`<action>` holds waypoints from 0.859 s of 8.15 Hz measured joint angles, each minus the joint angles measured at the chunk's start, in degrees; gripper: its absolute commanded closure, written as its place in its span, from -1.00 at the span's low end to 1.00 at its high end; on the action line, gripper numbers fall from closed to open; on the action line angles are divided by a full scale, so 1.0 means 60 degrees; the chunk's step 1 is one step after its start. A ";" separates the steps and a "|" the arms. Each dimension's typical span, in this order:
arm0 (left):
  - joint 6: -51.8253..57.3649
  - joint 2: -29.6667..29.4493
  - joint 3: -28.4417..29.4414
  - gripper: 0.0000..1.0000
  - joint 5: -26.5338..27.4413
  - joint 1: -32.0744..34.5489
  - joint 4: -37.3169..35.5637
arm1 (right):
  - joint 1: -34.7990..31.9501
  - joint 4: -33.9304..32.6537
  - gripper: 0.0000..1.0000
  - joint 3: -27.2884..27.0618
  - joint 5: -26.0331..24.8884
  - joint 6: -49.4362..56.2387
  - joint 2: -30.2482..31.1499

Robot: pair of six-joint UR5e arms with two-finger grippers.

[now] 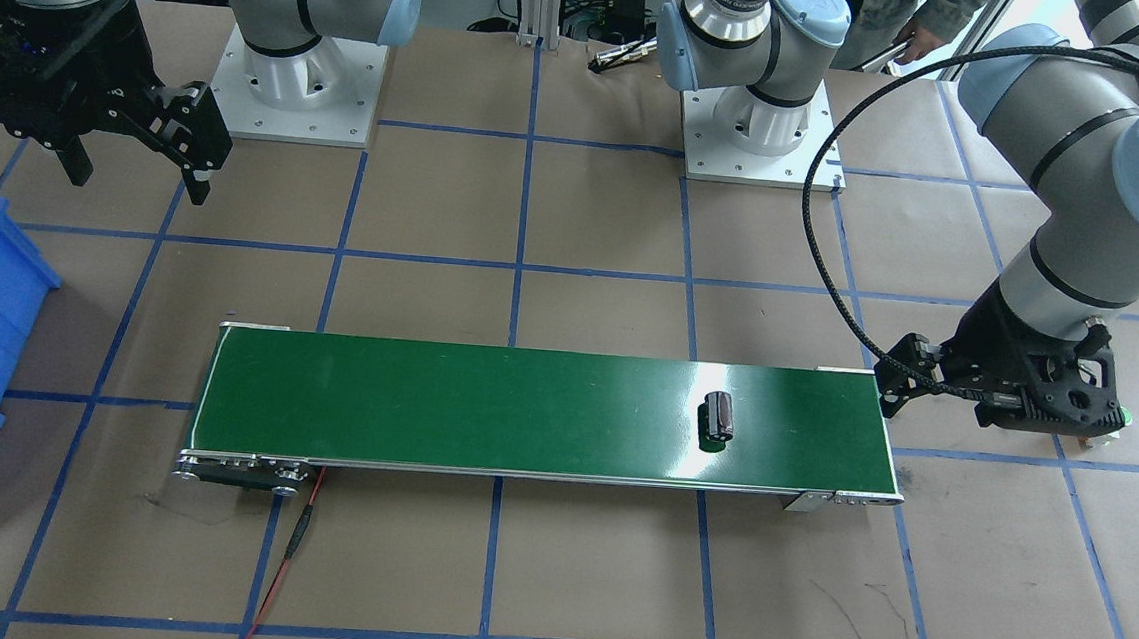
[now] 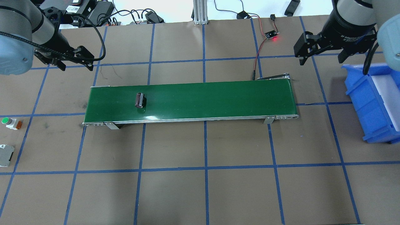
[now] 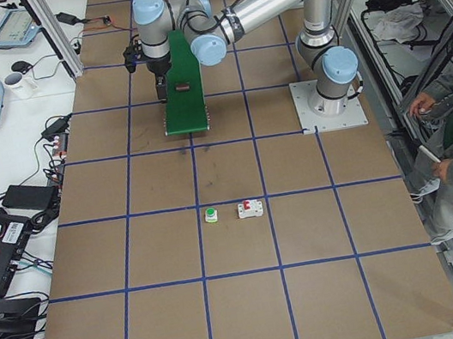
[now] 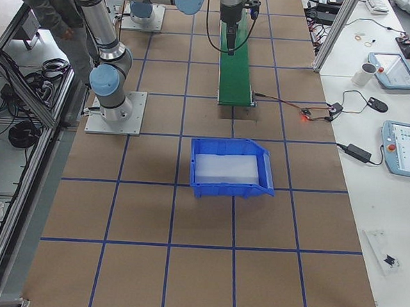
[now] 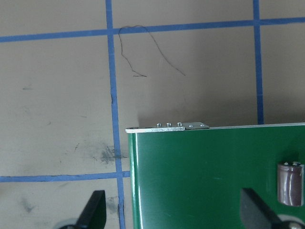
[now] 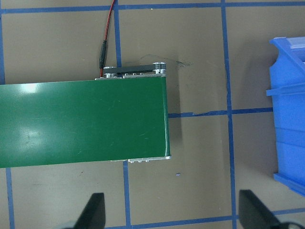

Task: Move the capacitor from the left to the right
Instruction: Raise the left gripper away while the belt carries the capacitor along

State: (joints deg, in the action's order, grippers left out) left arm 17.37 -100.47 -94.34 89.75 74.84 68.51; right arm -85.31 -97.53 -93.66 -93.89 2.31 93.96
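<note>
The capacitor [image 2: 140, 100], a stubby dark cylinder, lies on its side on the green conveyor belt [image 2: 212, 97], near the belt's end on my left. It also shows in the front view [image 1: 719, 416] and at the right edge of the left wrist view [image 5: 289, 183]. My left gripper [image 2: 76, 64] is open and empty, above the table just beyond that belt end; its fingertips [image 5: 93, 212] are wide apart. My right gripper [image 2: 322, 57] is open and empty, above the table past the belt's other end, and its wrist view shows that end [image 6: 143, 119].
A blue bin [image 2: 375, 103] with a white liner stands on my right, past the belt. A green-topped push button [image 2: 9, 122] and a white circuit breaker [image 2: 5, 154] lie on the table past the belt's left end. A red cable [image 2: 257, 59] runs to the belt's right end.
</note>
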 measured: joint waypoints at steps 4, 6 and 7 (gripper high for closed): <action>0.0080 0.0666 0.0005 -1.00 0.0760 -0.0004 -0.0043 | 0.0023 -0.0051 -1.00 -0.0159 0.0429 0.0374 -0.0253; -0.0784 0.0813 -0.0013 -1.00 0.0981 0.0072 0.0006 | 0.0024 -0.0375 -1.00 -0.0182 0.0701 0.0382 -0.0598; -0.1021 0.0909 -0.0028 -1.00 0.0956 0.0115 0.0032 | 0.0024 -0.0705 -1.00 -0.0269 0.0903 0.0376 -0.0830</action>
State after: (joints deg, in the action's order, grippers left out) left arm 11.24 -95.01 -94.51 95.49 75.53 68.70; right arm -85.17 -101.76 -95.27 -88.47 4.57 88.99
